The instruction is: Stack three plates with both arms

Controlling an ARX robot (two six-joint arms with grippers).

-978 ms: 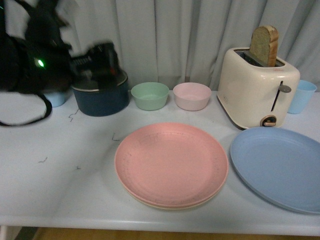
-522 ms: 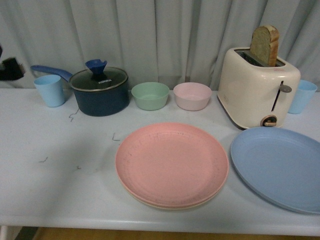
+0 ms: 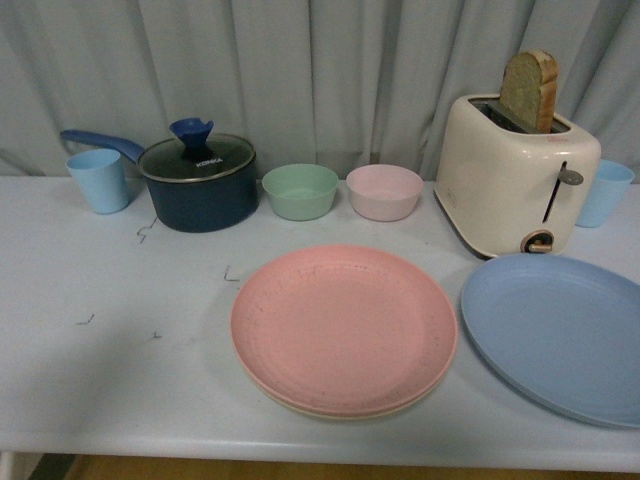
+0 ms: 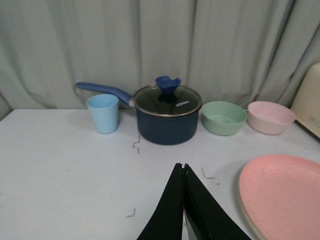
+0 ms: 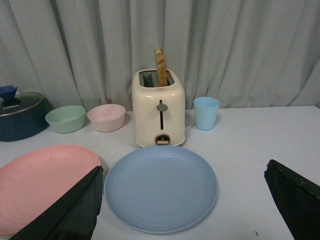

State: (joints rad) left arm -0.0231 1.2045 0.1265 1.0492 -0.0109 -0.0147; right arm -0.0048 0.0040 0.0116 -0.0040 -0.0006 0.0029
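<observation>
From the front, the pink plate (image 3: 343,325) lies near the front edge of the table (image 3: 120,370), sitting squarely on the cream plate (image 3: 330,413). Only a thin pale rim of the cream one peeks out beneath it. The two are nested because they are the same size, so that part of the stack looks done. The blue plate (image 3: 560,335) lies flat by itself just to the right, close to the pair but not touching. It sits in front of the toaster (image 3: 515,185) and runs off the picture's right edge. Neither arm shows here, so the plates are clear of any grip.

In the left wrist view, the left gripper (image 4: 183,167) has its jaws pressed together with nothing between them. It hangs above bare table, with the pink plate off to one side and the pot (image 4: 167,117) beyond. I judge that this arm is idle, since its plates are already down.

In the right wrist view, the right gripper (image 5: 182,170) has its jaws spread wide and empty. The blue plate sits framed between the two black fingers (image 5: 65,210), with the toaster straight behind it. The spread and the aim suggest this arm is set up to take the blue plate. A flat, shallow plate offers only its rim, so the jaws would likely need to come down at the edge nearest the arm. Then the plate must be carried across onto the pink one without knocking the toaster.
</observation>
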